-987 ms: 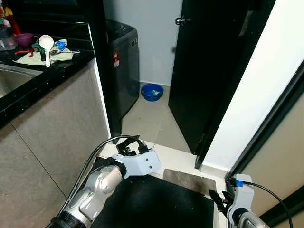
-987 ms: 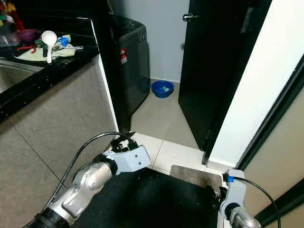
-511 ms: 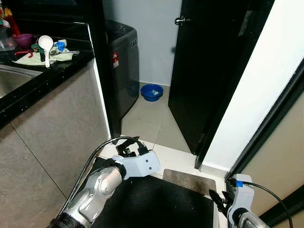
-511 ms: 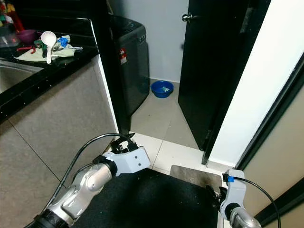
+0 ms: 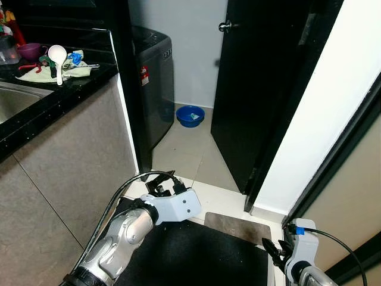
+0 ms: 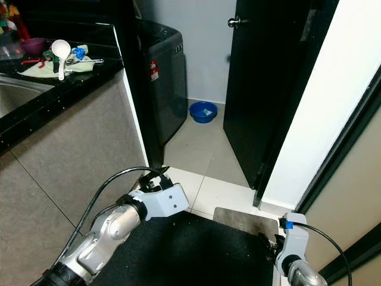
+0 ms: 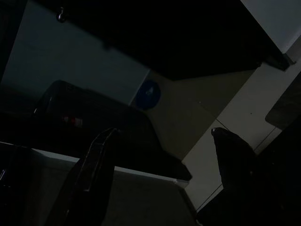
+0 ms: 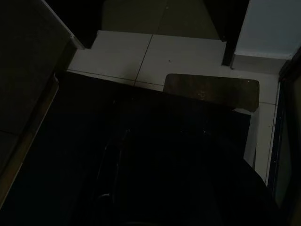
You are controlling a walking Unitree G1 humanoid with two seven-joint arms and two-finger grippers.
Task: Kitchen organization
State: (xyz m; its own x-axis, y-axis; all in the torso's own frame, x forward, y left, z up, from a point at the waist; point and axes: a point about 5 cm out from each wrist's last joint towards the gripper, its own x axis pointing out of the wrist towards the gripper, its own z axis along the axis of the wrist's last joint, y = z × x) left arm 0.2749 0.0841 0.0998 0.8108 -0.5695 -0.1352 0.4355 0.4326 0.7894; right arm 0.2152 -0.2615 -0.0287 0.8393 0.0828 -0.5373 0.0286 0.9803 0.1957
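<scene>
I am standing idle beside the kitchen counter (image 5: 71,83), where the white ladle (image 5: 58,55) and clutter are lying. My left pincer (image 7: 164,179) is hanging wide and empty; my right pincer is (image 5: 269,247) spread too. Next, I judge, I need to turn toward the counter.

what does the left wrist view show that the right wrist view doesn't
Left wrist view: the left gripper with its two black fingers apart and nothing between them, and past them the dark washing machine, the blue basin on the floor and the black door with its knob.

Right wrist view: looks down at the black floor mat and the small brown mat beside it.

Both share: the pale floor tiles and very dim lighting.
</scene>
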